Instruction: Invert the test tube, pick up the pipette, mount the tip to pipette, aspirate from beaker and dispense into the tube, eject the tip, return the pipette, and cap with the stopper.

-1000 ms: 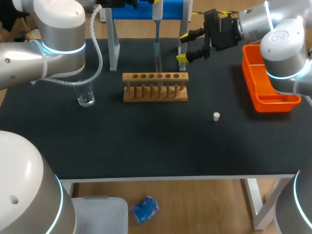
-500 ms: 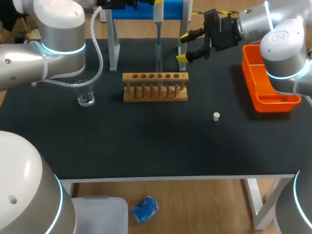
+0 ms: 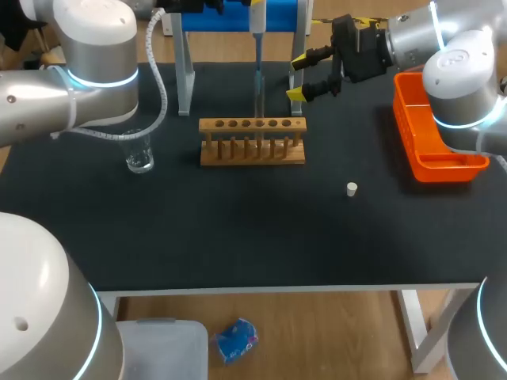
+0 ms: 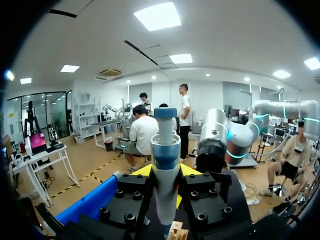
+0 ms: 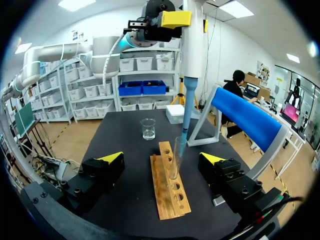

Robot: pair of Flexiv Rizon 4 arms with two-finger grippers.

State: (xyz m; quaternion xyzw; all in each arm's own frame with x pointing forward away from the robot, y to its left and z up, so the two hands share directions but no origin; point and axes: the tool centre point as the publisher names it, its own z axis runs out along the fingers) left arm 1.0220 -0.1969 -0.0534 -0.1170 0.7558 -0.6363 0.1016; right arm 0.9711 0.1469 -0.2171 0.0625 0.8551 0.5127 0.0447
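Pipette (image 3: 257,47): clamped in left gripper (image 4: 166,172), tip in tube (image 5: 176,160) standing in rack (image 3: 252,141).
Right gripper (image 5: 161,158): open, empty, near rack.
Risk: a slanted lift could snag the tube rim, tipping it or spilling.

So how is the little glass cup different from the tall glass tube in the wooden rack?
The clear glass beaker is short and wide; the clear glass test tube is tall and thin. The beaker stands straight on the black table; the test tube stands in the light wooden rack. Both are see-through and upright.
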